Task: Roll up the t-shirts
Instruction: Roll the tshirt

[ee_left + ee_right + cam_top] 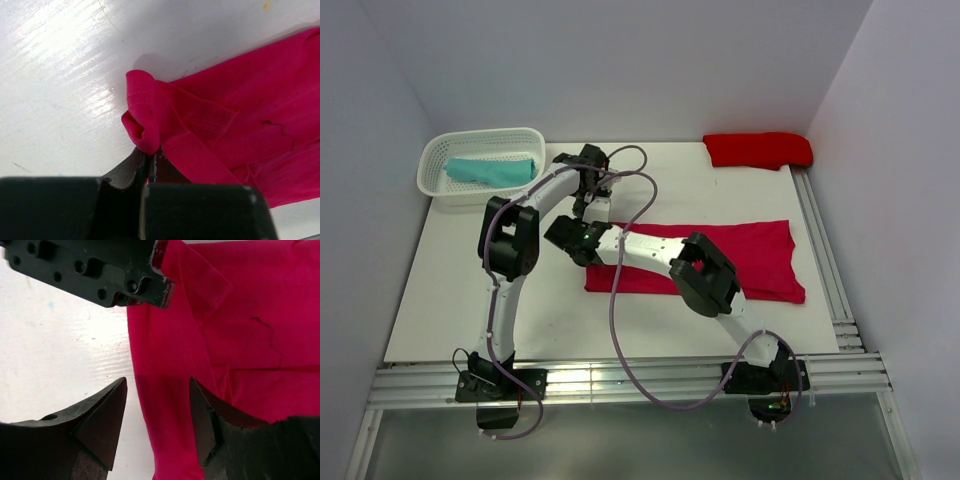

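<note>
Left tool (148,162) clamped on the crimson t-shirt (240,130) at its curled end
Right tool (157,412) gapes beside it, straddling the same edge on the desk (60,350). Soft, floppy cloth: probably best grabbed at the hem.

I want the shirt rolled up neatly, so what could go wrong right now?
The left tool pinches only a small corner of the crimson t-shirt, so it may slip out. The right tool hangs open right beside it; closing there, they might bump or bunch the cloth unevenly.
</note>
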`<state>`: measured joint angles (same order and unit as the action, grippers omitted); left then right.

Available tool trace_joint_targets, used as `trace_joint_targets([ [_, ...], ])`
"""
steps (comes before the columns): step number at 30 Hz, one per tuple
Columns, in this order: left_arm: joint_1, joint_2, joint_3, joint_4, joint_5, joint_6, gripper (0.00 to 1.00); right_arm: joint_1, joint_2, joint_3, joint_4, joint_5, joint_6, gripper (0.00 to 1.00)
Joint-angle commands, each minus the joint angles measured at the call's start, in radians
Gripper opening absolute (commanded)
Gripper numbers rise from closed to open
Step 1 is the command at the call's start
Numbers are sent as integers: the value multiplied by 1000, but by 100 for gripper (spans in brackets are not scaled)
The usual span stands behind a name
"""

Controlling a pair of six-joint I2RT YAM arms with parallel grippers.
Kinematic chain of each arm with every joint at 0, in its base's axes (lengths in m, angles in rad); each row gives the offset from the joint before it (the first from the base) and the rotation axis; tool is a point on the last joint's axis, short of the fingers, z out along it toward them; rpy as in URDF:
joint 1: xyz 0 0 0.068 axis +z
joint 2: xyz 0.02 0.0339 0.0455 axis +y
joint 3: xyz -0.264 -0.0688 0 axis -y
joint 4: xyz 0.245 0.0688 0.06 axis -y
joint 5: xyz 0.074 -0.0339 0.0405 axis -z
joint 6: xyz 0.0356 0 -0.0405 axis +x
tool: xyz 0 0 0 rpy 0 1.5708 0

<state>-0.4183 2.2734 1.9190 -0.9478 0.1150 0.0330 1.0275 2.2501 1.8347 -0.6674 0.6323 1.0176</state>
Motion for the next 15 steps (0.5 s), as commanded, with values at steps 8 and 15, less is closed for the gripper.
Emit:
trace_joint_targets([
  [8,-22,17,63,-25,-12,8,1,-3,111,112,-86,27,-31,61],
  [15,-28,26,75,-32,-15,7,2,-4,126,110,-113,3,-5,45],
])
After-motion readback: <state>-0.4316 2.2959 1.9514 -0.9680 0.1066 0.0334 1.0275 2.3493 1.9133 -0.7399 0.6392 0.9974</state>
